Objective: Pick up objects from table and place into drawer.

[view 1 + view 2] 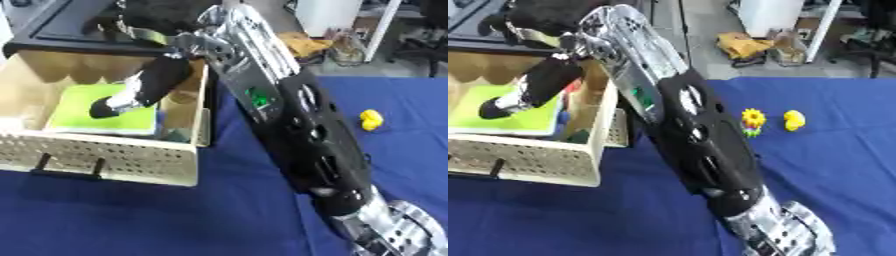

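My right arm (297, 125) stretches from the lower right up to the open beige drawer (105, 160) at the left. Its hand (153, 17) shows as a dark mass over the drawer's back, with a long black finger that has a pale band (144, 85). That finger reaches down, its tip at a flat green item (87, 112) lying in the drawer. On the blue table, a small yellow duck (794, 120) and a colourful flower toy (752, 122) sit to the right of the arm. My left hand is not visible.
The drawer front is perforated and has a black handle (70, 167). It slides out from a dark cabinet (61, 25) at the upper left. The blue cloth (131, 220) covers the table. Beyond the far edge are a yellow cloth (745, 45) and a white post (824, 30).
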